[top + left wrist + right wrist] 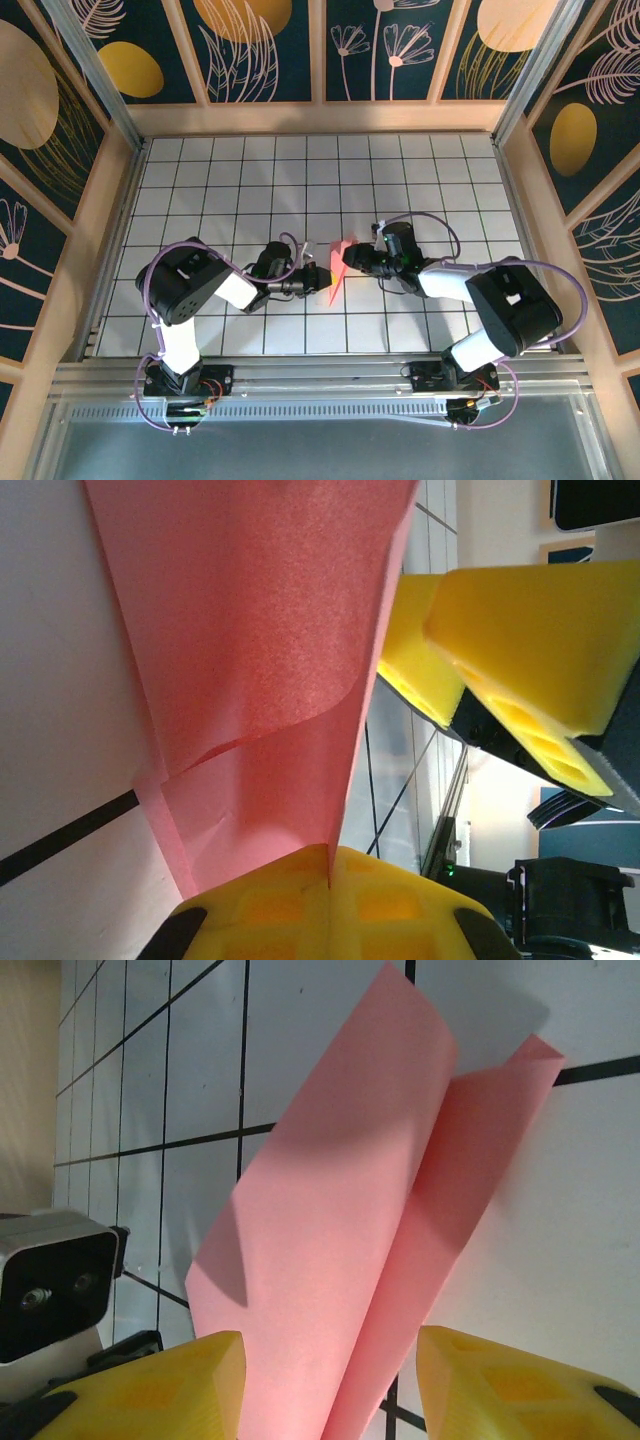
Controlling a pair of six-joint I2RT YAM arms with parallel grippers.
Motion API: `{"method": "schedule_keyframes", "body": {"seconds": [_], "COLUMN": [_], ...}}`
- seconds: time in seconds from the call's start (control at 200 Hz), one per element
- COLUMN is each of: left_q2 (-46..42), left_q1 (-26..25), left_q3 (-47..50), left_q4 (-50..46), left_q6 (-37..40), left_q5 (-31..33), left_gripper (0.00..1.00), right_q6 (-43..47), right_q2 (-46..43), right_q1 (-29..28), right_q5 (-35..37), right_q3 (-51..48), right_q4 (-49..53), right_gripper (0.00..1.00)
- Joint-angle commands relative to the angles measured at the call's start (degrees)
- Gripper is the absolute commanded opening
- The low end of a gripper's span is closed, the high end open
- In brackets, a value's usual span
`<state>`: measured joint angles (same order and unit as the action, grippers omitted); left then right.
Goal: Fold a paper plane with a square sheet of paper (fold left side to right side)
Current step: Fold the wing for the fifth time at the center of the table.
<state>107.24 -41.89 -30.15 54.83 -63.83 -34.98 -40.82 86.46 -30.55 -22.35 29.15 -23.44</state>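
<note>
The left pincer has its yellow pads pressed together on one side edge of the folded pink paper. The right pincer is partly open, the paper's creased length lying between its fingers; whether either pad touches it is unclear. The paper is over the middle of the white tiled table, between both arms.

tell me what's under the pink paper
A white tiled table with black grid lines shows around the pink paper. The tiles directly beneath it are covered. Its left edge is clamped in the shut left pincer, so part of that edge is hidden too.
</note>
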Motion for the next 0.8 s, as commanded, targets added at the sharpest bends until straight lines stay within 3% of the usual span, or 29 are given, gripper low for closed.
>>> {"method": "schedule_keyframes", "body": {"seconds": [0.0,0.796], "left_q2": [1.3,4.4], "left_q1": [0.4,0.4], "left_q3": [0.7,1.3], "left_q4": [5.0,9.6], "left_q6": [-2.1,-5.8], "left_q5": [-1.2,-1.5], "left_gripper": [0.0,0.0], "right_q6": [-0.6,-0.7], "right_q2": [1.3,8.2], "right_q1": [-0.4,-2.8], "right_q5": [1.4,2.4], "right_q3": [1.4,4.5], "right_q4": [-2.3,-0.2], "right_gripper": [0.48,0.45]}}
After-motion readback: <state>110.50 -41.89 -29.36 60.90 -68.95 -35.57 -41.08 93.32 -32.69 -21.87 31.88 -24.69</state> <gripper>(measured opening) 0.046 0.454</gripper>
